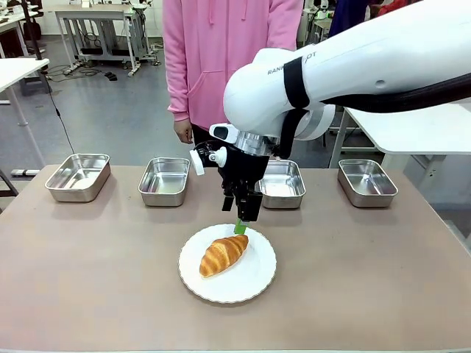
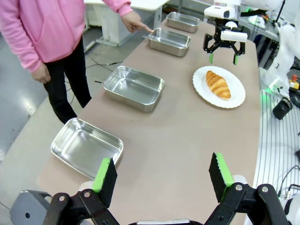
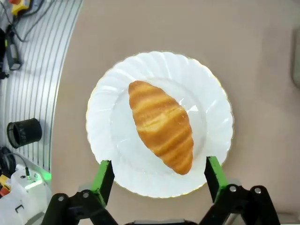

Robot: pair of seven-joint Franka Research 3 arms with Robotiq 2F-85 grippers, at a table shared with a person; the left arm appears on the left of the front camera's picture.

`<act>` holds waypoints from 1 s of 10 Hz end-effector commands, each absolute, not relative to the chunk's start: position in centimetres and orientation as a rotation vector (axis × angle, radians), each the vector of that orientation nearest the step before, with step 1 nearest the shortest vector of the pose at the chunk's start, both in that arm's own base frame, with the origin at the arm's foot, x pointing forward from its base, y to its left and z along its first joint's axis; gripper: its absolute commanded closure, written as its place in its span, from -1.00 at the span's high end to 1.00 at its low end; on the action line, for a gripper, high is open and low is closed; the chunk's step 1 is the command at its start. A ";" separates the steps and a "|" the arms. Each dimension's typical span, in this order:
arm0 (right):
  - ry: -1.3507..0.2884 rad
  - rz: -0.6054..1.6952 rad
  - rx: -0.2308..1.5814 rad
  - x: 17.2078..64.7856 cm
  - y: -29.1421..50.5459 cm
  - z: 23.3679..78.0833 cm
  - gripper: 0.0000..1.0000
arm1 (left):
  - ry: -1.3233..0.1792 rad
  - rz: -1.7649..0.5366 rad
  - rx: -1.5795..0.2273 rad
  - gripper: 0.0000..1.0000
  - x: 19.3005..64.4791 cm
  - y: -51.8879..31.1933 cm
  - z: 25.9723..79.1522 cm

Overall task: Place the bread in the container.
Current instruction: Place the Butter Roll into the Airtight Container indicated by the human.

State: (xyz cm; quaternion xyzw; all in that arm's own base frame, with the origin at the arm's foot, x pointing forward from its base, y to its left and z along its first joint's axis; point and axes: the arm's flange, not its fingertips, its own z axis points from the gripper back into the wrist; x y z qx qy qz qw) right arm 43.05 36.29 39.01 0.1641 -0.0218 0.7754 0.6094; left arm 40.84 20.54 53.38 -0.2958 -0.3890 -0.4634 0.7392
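Observation:
The golden-brown croissant (image 1: 223,254) (image 3: 161,124) (image 2: 218,84) lies on a round white scalloped plate (image 1: 254,283) (image 3: 108,117) at the table's front middle. My right gripper (image 1: 241,224) (image 3: 158,174) (image 2: 222,58) hangs open just above the croissant's far end, one finger on each side and not touching it. Several alike steel pans stand in a row at the far side. A person's hand (image 2: 136,22) points at the third pan from the left (image 1: 282,184) (image 2: 169,41). My left gripper (image 2: 162,176) is open and holds nothing, above the table's left end.
The other pans (image 1: 78,176) (image 1: 164,180) (image 1: 366,182) are empty. A person in a pink hoodie (image 1: 221,51) stands at the far edge behind the middle pans. Bare tabletop (image 1: 88,265) lies left and right of the plate.

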 end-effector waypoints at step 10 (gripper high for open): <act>-0.072 2.075 0.226 39.6 37.9 34.1 1.00 | -0.867 -1.032 -0.644 1.00 40.7 20.6 53.5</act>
